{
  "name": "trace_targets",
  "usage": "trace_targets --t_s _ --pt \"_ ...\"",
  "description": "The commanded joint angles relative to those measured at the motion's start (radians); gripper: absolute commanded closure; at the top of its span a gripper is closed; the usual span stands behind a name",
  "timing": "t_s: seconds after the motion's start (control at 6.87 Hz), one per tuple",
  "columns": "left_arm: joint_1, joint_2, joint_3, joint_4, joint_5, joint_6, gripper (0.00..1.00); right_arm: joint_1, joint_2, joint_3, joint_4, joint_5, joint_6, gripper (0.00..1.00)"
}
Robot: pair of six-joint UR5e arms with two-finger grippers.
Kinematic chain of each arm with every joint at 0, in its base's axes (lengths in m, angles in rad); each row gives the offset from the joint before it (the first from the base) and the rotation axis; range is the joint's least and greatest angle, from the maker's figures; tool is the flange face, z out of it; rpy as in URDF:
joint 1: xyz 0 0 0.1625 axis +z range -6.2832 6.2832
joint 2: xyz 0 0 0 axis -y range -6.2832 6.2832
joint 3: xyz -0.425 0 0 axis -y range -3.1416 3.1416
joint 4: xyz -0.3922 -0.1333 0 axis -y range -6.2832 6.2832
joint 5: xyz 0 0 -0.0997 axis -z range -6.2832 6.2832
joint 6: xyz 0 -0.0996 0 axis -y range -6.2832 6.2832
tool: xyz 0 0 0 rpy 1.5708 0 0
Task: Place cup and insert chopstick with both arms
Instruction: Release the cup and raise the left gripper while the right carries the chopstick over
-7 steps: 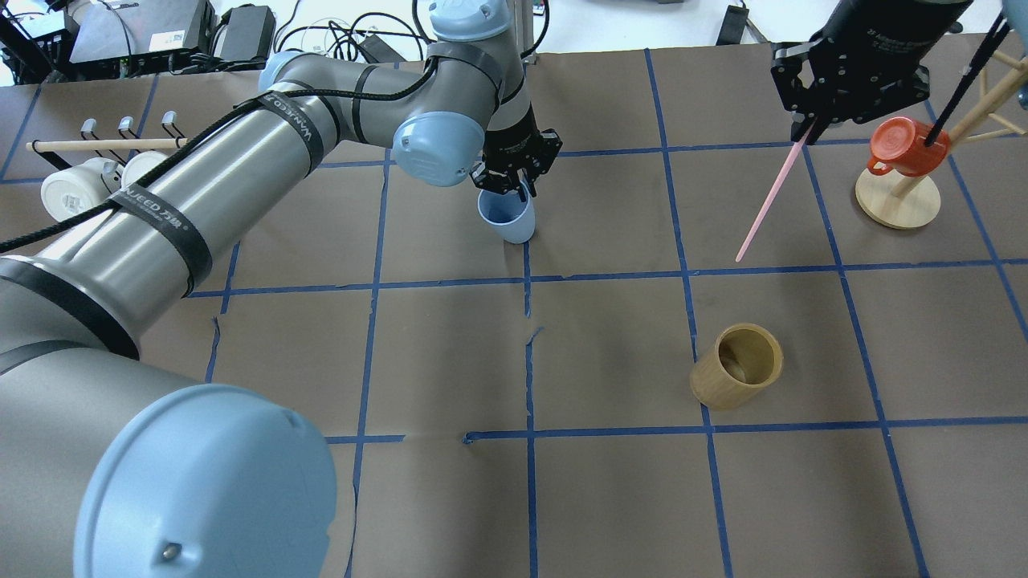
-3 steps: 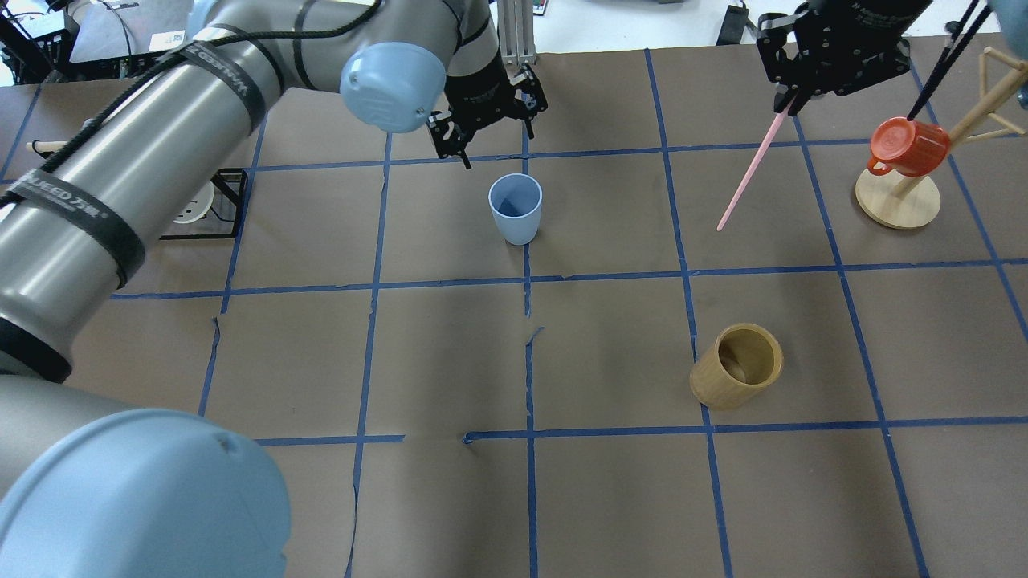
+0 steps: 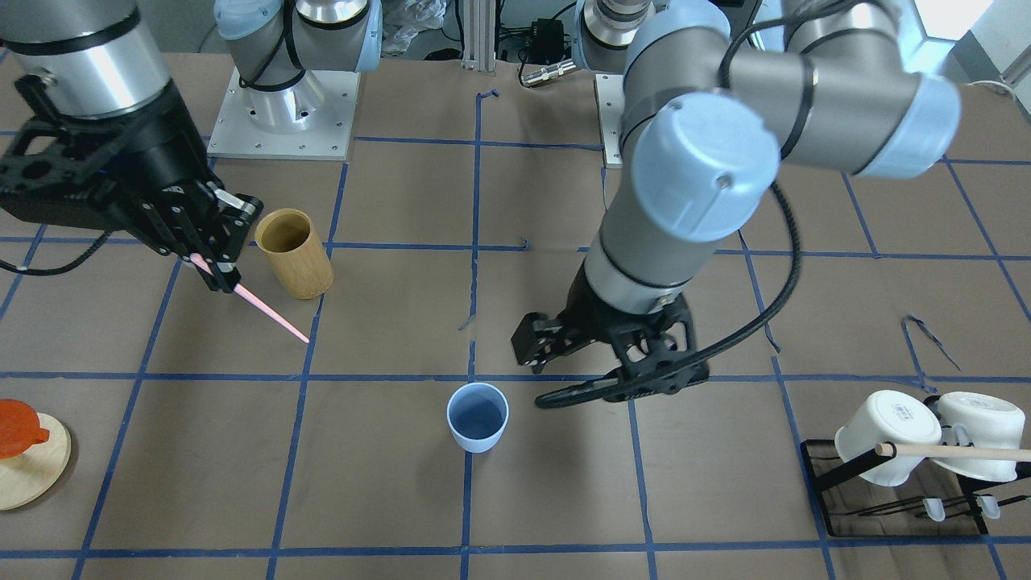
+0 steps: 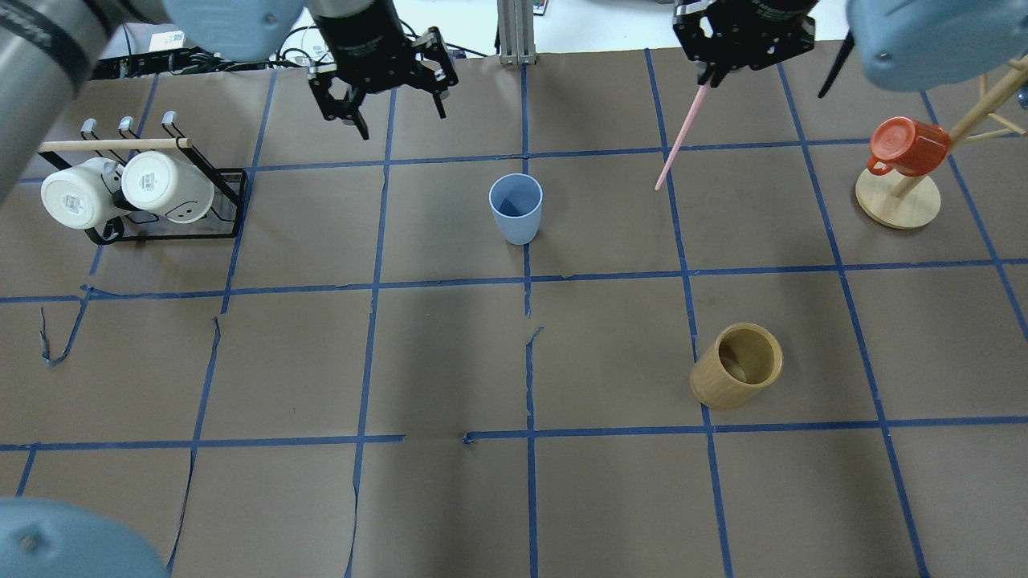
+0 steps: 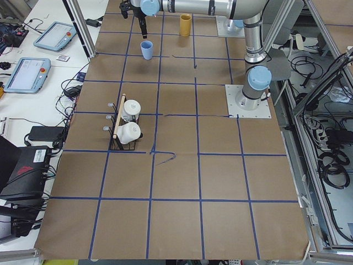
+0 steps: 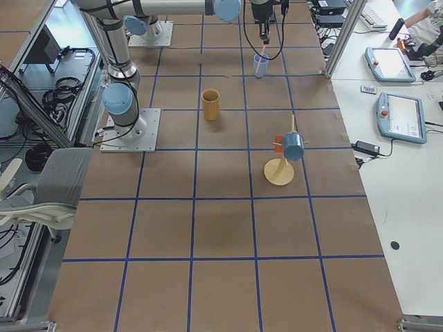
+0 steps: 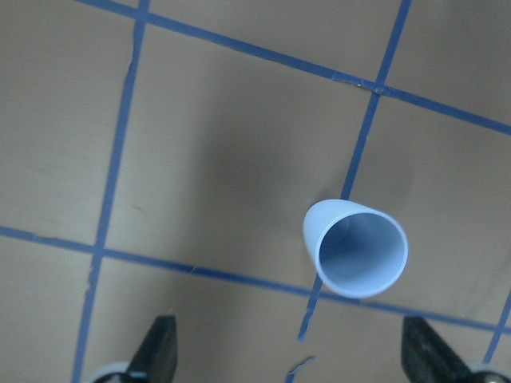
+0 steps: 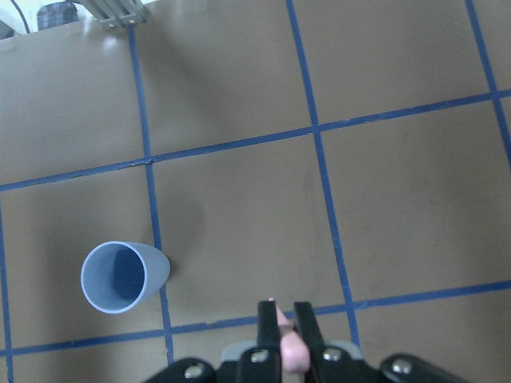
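Observation:
The light-blue cup (image 4: 515,207) stands upright and alone on the brown table near the middle; it also shows in the front view (image 3: 478,416). My left gripper (image 4: 399,112) is open and empty, raised above the table, beyond the cup and to its left. Its wrist view shows the cup (image 7: 357,247) below, between widely spread fingertips (image 7: 156,355). My right gripper (image 4: 711,76) is shut on the top of the pink chopstick (image 4: 681,136), which hangs slanted to the right of the cup. The right wrist view shows the stick (image 8: 281,319) between the fingers and the cup (image 8: 122,276) at lower left.
A tan bamboo cylinder (image 4: 737,365) stands right of centre. A black rack with two white mugs (image 4: 128,185) and a wooden dowel sits at the left. A wooden mug tree holding an orange mug (image 4: 907,148) stands at the far right.
My left gripper let go of the cup, rose and moved a little to the left. My right gripper carried the chopstick leftward, closer to the cup. The cup has not moved.

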Motion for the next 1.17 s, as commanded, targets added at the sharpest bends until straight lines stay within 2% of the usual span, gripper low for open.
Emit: trace_targets --t_s 0.0,0.29,0.44,0.58,1.02 --pt "0.041 0.18 -0.08 -0.111 0.025 0.196 0.0 0.133 0.055 0.001 -0.138 -0.083 0.018 1.0" --pt "0.067 0.317 -0.263 -0.07 0.086 0.206 0.0 0.223 0.091 0.003 -0.186 -0.092 0.065 1.0" --pt "0.08 0.338 -0.298 -0.005 0.086 0.224 0.0 0.236 0.114 0.003 -0.221 -0.093 0.072 1.0" --pt "0.092 0.333 -0.291 0.01 0.088 0.227 0.0 0.253 0.119 0.006 -0.228 -0.093 0.123 1.0" --pt "0.117 0.316 -0.265 -0.001 0.085 0.227 0.0 0.291 0.163 0.014 -0.245 -0.093 0.128 1.0"
